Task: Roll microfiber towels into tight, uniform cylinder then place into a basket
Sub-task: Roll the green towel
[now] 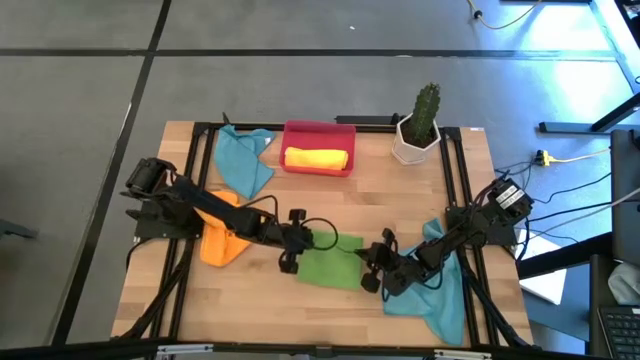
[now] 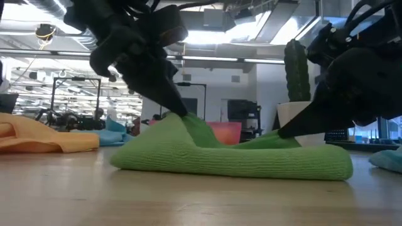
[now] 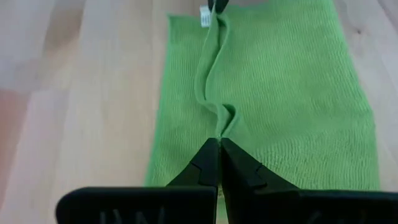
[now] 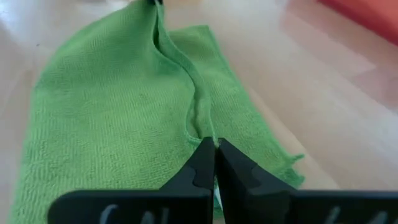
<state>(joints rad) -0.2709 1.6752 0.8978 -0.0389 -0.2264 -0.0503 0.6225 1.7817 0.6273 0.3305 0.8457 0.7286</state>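
A green microfiber towel (image 1: 332, 266) lies folded on the table's near middle, its lower layer flat on the wood. My left gripper (image 3: 219, 142) is shut on it at its left end and my right gripper (image 4: 215, 142) at its right end; the low view shows both spots lifted into peaks. A yellow towel (image 1: 318, 158), rolled up, lies in the red basket (image 1: 318, 128) at the far middle. An orange towel (image 1: 222, 242) lies under my left arm. One teal towel (image 1: 243, 160) lies at the far left, another (image 1: 436, 300) under my right arm. My left gripper pinches the hemmed edge of the towel's upper layer (image 3: 225, 122) between its two fingers at the left end, slanting down from the table's left. That edge is raised off the lower layer and runs wavy and slack to the other gripper. My right gripper pinches the same hemmed edge (image 4: 204, 118) between its two fingers at the towel's right end, slanting down from the table's right. The edge rises in a small peak (image 2: 279, 133) at the fingers; the rest of the towel stays on the table.
A white pot with a cactus (image 1: 418, 135) stands at the far right, beside the basket. Black frame rails (image 1: 200, 160) run along the table's left, right and far sides. Bare wood (image 1: 300, 320) lies in front of the green towel.
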